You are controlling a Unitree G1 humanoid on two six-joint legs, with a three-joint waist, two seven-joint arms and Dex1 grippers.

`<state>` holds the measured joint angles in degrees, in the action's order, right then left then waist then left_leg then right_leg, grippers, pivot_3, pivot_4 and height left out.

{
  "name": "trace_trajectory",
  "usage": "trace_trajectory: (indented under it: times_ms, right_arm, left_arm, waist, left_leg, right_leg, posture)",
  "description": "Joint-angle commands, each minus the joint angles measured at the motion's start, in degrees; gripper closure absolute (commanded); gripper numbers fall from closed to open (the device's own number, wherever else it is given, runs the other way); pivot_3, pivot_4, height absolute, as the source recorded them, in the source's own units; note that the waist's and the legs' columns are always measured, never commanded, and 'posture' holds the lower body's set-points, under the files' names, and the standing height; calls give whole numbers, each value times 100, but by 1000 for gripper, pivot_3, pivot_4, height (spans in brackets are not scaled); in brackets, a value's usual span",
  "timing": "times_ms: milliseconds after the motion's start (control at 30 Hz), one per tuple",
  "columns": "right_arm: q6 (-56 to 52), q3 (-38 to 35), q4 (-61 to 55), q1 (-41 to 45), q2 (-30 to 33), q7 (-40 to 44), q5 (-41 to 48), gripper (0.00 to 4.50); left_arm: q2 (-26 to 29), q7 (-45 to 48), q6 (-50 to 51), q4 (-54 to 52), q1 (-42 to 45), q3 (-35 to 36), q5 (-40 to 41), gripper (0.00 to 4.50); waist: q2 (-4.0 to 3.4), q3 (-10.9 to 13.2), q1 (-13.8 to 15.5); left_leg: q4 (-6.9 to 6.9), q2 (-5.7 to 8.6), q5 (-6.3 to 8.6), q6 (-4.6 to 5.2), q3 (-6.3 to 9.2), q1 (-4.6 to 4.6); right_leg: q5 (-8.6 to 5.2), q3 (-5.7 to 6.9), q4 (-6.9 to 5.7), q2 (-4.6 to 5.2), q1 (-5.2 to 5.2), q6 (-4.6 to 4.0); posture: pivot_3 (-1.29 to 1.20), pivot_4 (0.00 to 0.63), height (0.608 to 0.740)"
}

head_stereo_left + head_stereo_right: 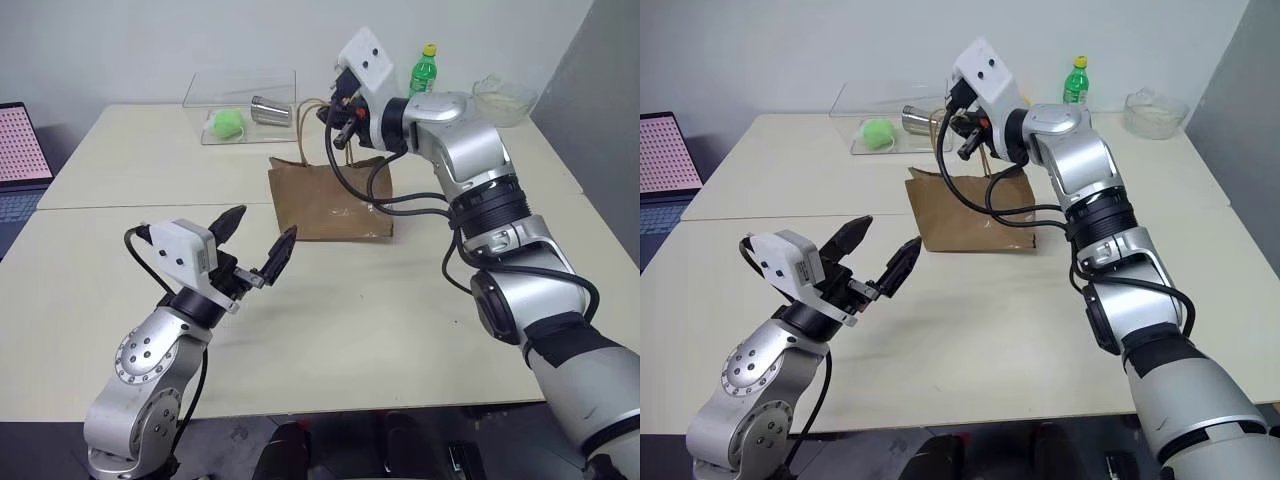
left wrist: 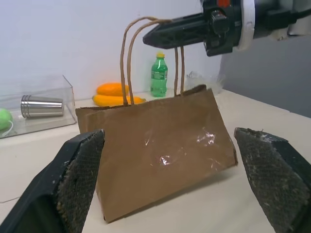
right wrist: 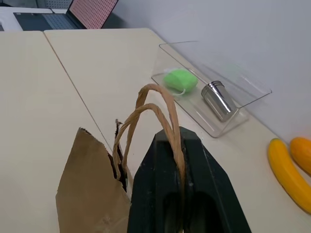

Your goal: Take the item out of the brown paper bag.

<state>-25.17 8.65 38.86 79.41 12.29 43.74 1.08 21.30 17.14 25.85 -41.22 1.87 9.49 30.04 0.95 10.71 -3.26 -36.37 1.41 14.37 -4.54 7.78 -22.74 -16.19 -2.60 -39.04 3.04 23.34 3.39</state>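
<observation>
The brown paper bag (image 1: 330, 205) stands upright in the middle of the table, with a shiny tape patch on its side (image 2: 165, 158). Its tan loop handles (image 3: 155, 97) rise to my right gripper (image 1: 335, 115), which hovers above the bag's top and is shut on a handle strand that runs between its fingers (image 3: 167, 160). My left gripper (image 1: 262, 228) is open, high over the table in front of the bag and pointing at its side, apart from it. The item is hidden.
At the back, a clear box (image 1: 240, 100) holds a green ball (image 1: 228, 123) and a steel cup (image 1: 270, 110). A green soda bottle (image 1: 424, 70), a glass bowl (image 1: 505, 98) and yellow and orange fruit (image 2: 114, 94) stand behind the bag. A laptop (image 1: 18, 145) sits far left.
</observation>
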Motion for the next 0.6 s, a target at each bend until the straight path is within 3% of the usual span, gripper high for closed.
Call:
trace_trajectory:
  times_ms: [33,100,433,533,600]
  right_arm:
    - [-20,-4,-411,65,91,76,9,4282]
    - [-44,42,-474,8,156,143,-10,3824]
    - [-540,182,-1524,-643,876,714,71,369]
    - [-1000,36,-2458,-1185,1268,800,244,369]
    - [-1920,-391,-3586,-1856,1432,637,645,369]
  left_arm:
    - [79,64,-129,-110,71,19,-49,0]
    - [86,83,-141,-102,82,-8,-61,0]
    - [12,115,-160,-49,165,-209,-173,0]
    - [-30,95,-159,23,275,-298,-202,0]
    - [-168,-14,-134,80,378,-335,-168,0]
  waist:
    - [0,0,0]
    - [0,0,0]
    - [0,-1,4]
    - [1,-1,24]
    - [2,-2,66]
  left_leg:
    - [0,0,0,1,0,0]
    - [0,0,5,9,0,0]
    - [-14,0,6,11,2,-1]
    - [-20,1,7,12,2,-3]
    - [-27,1,7,13,11,-9]
  right_leg:
    - [0,0,0,0,0,0]
    - [0,1,0,0,0,-1]
    - [3,2,-3,0,-2,-1]
    - [3,2,-2,0,-5,0]
    - [4,8,1,0,-9,1]
  posture:
    - [0,150,740]
    - [0,150,740]
    - [0,150,740]
    - [0,150,740]
    - [0,150,740]
